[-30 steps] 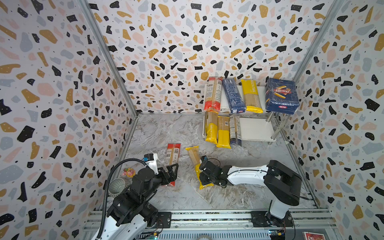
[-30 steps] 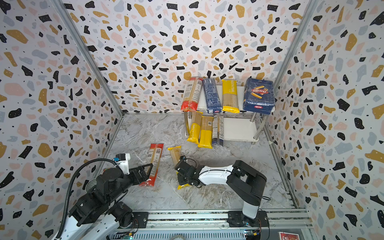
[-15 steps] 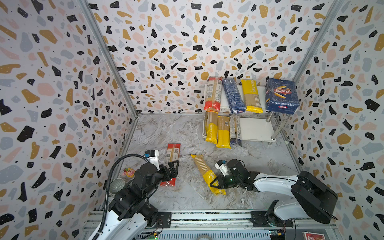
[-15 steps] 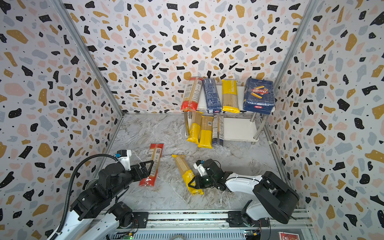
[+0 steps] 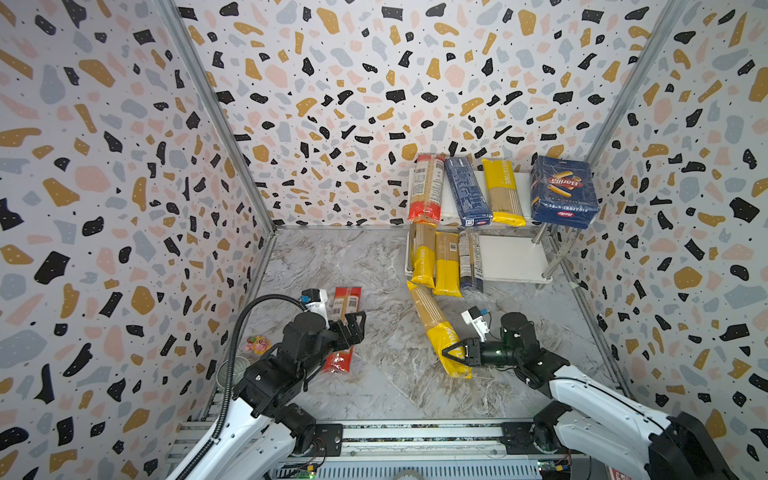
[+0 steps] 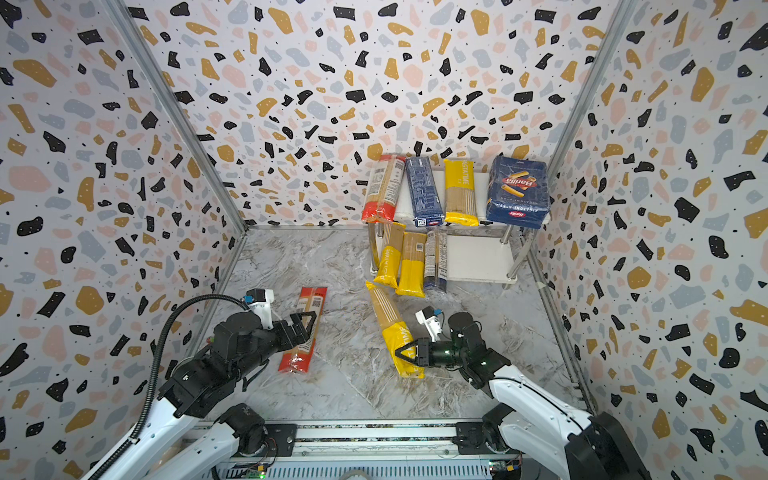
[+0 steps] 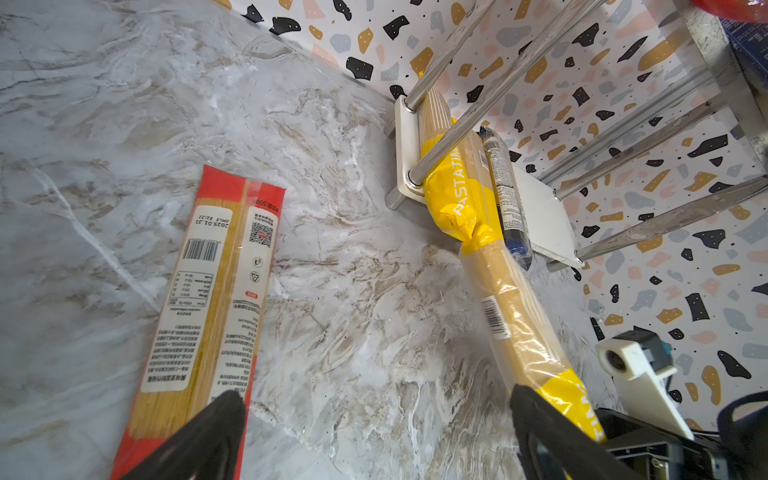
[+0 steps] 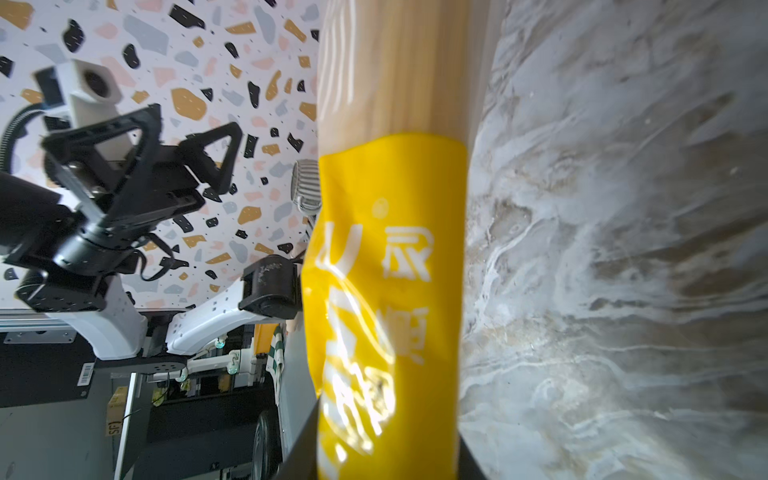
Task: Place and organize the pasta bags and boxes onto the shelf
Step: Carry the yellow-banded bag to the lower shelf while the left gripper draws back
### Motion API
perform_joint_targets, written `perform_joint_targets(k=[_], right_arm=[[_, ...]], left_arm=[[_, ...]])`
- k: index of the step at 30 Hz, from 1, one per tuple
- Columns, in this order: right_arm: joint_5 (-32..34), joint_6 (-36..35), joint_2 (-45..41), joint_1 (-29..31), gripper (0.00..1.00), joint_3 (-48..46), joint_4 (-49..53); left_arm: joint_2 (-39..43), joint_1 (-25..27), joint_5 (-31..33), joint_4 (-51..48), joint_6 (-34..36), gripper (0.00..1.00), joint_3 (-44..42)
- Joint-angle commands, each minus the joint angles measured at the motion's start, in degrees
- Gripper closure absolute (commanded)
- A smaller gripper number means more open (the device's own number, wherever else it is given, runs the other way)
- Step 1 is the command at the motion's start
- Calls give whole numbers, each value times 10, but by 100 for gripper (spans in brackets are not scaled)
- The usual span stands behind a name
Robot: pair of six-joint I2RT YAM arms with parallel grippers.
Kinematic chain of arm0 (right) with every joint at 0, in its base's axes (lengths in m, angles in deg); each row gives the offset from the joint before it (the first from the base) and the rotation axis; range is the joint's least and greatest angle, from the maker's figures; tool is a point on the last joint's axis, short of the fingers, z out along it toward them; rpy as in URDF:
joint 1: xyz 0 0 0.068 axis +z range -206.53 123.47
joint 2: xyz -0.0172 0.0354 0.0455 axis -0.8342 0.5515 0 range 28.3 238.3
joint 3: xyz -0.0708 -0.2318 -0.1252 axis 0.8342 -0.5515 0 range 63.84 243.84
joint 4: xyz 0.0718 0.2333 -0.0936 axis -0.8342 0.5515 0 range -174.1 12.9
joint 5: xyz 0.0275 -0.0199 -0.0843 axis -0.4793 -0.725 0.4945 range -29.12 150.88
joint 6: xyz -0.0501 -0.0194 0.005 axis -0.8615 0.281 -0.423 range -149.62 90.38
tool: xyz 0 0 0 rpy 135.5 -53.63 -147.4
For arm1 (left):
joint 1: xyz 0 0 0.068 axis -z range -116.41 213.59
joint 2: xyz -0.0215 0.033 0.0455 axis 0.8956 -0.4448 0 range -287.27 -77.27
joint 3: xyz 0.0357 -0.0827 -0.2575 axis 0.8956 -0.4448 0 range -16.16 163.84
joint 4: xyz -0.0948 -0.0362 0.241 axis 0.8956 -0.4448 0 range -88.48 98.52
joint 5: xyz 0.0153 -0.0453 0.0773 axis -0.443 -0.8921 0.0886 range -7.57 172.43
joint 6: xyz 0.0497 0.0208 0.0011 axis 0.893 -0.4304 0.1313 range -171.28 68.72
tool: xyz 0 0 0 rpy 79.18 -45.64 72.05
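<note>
Marble-patterned table [image 5: 374, 270]: carries all stock. Two-tier white-board, chrome-legged shelf [image 5: 513, 258]: far right corner. The upper board is full. The lower board is bare toward the right, probably the free slot. Wide dark blue cardboard Barilla box [image 5: 563, 193]: right end of the upper board. Long yellow plastic spaghetti packet [image 5: 434, 320]: held in the air above mid-table, its far end by the packets overhanging the lower board. Red-ended clear spaghetti packet [image 5: 348, 300]: flat toward the near left corner, not yet shelved. Right end effector [image 5: 451, 356]: clamped sideways on the yellow packet's near end, seemingly to steer it shelfward. Left end effector [image 5: 354, 329]: jaws spread wide and empty above the red-ended packet, likely poised for pickup.
</note>
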Motion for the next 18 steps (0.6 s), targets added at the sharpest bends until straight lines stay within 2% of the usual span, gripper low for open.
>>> perform_joint_targets(k=[1,8,11,18], right_arm=[[-38,-47,-45,-42,81,43,31],[-44,-101,-56,-149,82,80,117],[-64,-127,-30,-195,82,114,134],[-75,-166,53,-274,82,194,149]], left_arm=[[-20,-2,-19,50,11,1,20],[-67,-3,-32,69,38,1,51],[-85,-2,-31,69,49,0,60],[-117,-2,-82,108,50,1,49]])
